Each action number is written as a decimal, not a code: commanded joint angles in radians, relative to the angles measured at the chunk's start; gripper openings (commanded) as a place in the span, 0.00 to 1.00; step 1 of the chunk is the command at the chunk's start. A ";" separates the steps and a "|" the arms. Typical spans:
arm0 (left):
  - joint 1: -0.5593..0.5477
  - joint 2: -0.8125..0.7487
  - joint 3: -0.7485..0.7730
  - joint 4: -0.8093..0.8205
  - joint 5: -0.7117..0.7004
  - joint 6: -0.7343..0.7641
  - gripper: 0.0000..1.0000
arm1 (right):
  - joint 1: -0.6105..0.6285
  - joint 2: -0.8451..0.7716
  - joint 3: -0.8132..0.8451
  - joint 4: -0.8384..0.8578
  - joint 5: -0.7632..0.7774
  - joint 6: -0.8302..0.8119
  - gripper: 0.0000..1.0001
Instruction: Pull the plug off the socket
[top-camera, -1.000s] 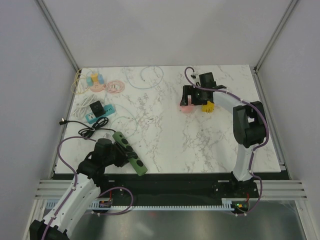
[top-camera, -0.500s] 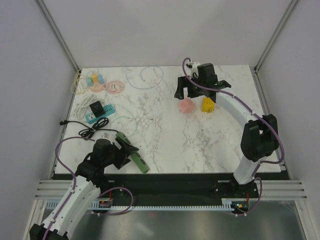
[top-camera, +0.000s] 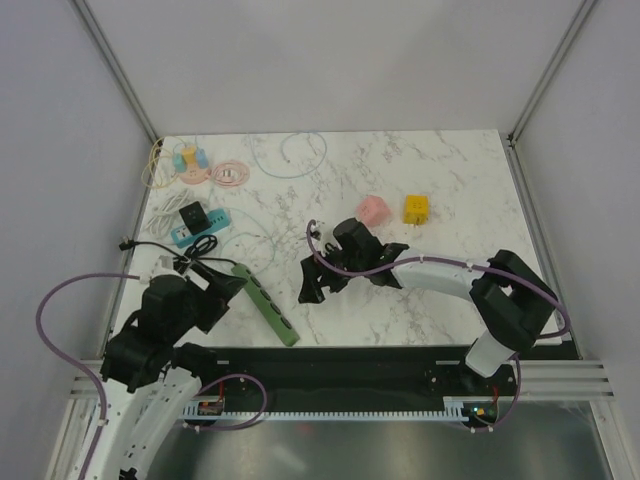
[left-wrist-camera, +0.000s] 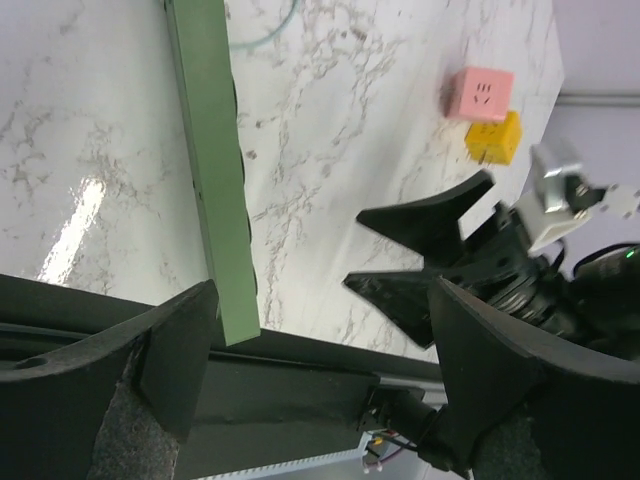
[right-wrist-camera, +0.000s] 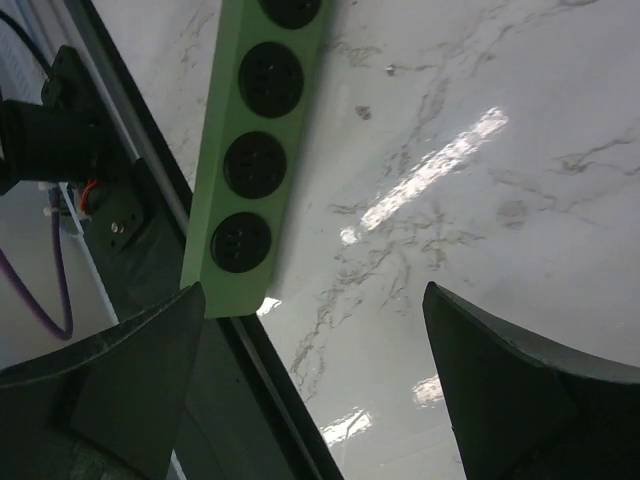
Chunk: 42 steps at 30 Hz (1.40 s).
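Note:
A green power strip lies slanted near the table's front edge; it also shows in the left wrist view and the right wrist view. The round sockets I can see on it are empty. A black cable lies coiled at the strip's far end; I cannot tell whether its plug sits in the strip. My left gripper is open, just left of the strip and off it. Open too, my right gripper hovers right of the strip with nothing between its fingers.
A pink cube and a yellow cube sit apart at the back right. A teal strip with a black plug in it, pastel adapters and thin cables lie at the back left.
My left gripper opened, let go of the green strip and drew back to the left. My right arm swung from the pink and yellow cubes at the back down beside the strip.

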 joint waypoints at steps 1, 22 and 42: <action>0.006 0.134 0.150 -0.126 -0.144 0.070 0.91 | 0.053 -0.075 -0.066 0.219 -0.020 0.085 0.98; -0.017 0.893 0.187 0.408 0.049 0.305 0.60 | 0.062 -0.190 -0.312 0.281 0.069 0.023 0.98; -0.048 1.017 0.148 0.241 -0.230 0.057 0.81 | 0.041 -0.165 -0.361 0.308 0.014 0.013 0.98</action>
